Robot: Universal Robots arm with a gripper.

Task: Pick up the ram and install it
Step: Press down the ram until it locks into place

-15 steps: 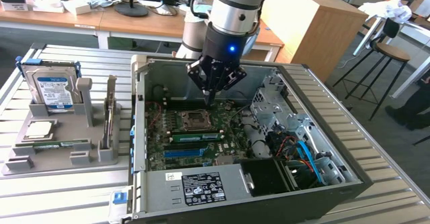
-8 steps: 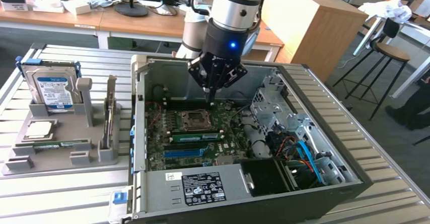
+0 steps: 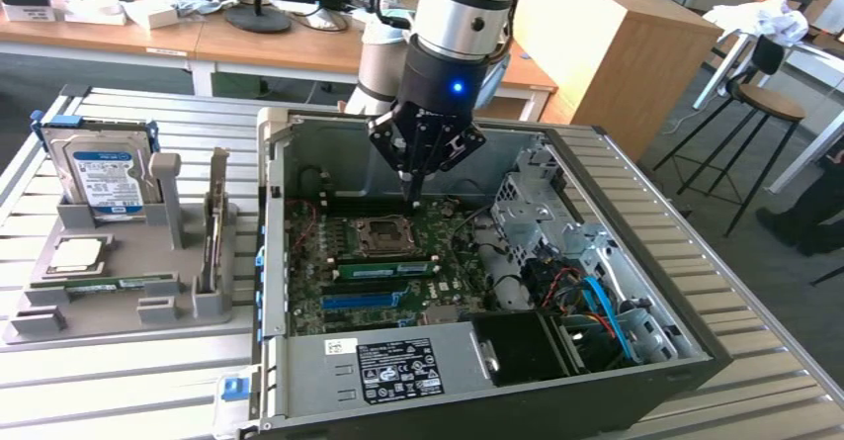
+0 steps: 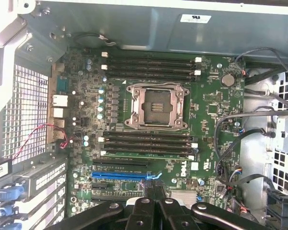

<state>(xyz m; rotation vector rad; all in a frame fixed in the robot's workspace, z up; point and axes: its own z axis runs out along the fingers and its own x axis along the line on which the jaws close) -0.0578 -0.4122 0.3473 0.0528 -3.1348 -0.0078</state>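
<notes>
Ram (image 3: pixel 385 268) seated; pincer (image 3: pixel 413 201) shut above.

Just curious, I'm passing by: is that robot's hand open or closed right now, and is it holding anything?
Hand: closed, nothing visibly held, poised above the motherboard inside the open computer case.

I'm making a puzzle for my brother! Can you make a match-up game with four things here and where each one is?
Things:
1. gripper
2. hard drive
3. blue slot
4. stool

Places:
a. on the motherboard
b. on the floor, at the exterior view's right
c. shut, above the open computer case
d. upright in the grey holder

Pairs: 1-c, 2-d, 3-a, 4-b.
</notes>
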